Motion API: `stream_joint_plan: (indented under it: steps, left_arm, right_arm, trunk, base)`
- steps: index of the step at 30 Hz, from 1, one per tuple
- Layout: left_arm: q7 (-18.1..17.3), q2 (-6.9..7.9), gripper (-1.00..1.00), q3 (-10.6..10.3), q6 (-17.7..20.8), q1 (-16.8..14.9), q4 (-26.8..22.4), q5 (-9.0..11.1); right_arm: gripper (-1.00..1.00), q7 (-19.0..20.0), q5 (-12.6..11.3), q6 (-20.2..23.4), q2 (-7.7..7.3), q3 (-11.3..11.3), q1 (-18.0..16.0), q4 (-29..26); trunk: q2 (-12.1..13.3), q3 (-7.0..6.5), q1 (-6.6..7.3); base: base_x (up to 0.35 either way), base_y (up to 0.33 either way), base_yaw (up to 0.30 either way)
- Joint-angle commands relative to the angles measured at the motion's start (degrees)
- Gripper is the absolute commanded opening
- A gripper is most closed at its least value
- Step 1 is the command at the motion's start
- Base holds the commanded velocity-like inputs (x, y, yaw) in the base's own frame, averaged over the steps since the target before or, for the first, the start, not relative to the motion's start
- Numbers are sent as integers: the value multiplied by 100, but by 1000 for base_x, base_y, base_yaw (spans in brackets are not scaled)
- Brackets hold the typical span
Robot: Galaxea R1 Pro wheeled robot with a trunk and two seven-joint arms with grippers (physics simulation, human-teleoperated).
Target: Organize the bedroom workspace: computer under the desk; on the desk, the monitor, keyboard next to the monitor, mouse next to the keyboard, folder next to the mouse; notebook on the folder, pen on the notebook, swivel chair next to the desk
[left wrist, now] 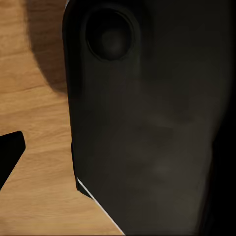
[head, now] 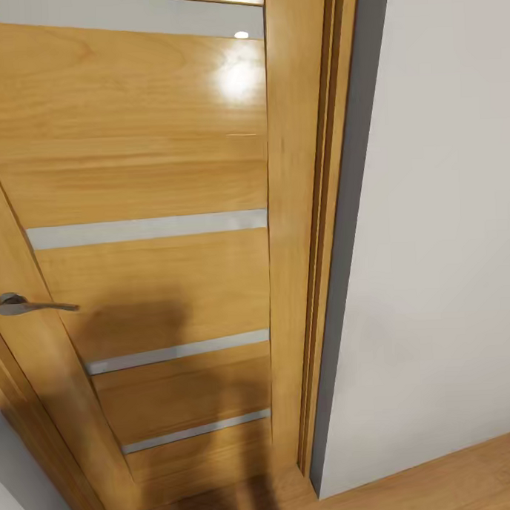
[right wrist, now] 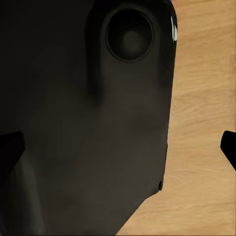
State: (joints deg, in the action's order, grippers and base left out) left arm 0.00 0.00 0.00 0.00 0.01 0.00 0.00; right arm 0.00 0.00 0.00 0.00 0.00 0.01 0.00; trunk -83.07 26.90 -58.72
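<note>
The desk, monitor, keyboard, mouse, folder, notebook, pen, computer and swivel chair are out of view. I face a closed light-wood door point(head: 148, 178) at close range. My left gripper point(left wrist: 118, 152) hangs over the wooden floor point(left wrist: 34, 98) beside my black base point(left wrist: 147, 123); one black fingertip point(left wrist: 10, 152) sits at the frame's edge, the other is lost against the base. My right gripper point(right wrist: 119, 147) hangs the same way, its fingertips point(right wrist: 228, 147) far apart and holding nothing.
The door has grey horizontal strips and a metal lever handle point(head: 27, 303) at the left. Its wooden frame point(head: 305, 208) meets a white wall point(head: 447, 239) on the right. Wooden floor point(head: 480, 475) runs along the wall's foot. My shadow falls on the door.
</note>
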Motion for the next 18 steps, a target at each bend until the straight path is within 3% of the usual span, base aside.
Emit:
stream_joint_plan:
  steps: [1,7,18]
  left_arm:
    - [0,0,100,0,0,-1,0,0]
    - [11,-194,100,9,-28,-45,-114,-8]
    - [-8,-211,100,9,-27,-45,-132,0]
  right_arm:
    - [100,0,0,0,0,0,-1,0]
    - [100,-7,-38,-29,157,-26,-124,-5]
    - [100,-16,-35,-36,194,-33,-193,-15]
  trunk:
    - [-1,3,0]
    - [239,-105,131]
    - [681,-303,373]
  base:
    - [0,0,0]
    - [0,0,0]
    - [0,0,0]
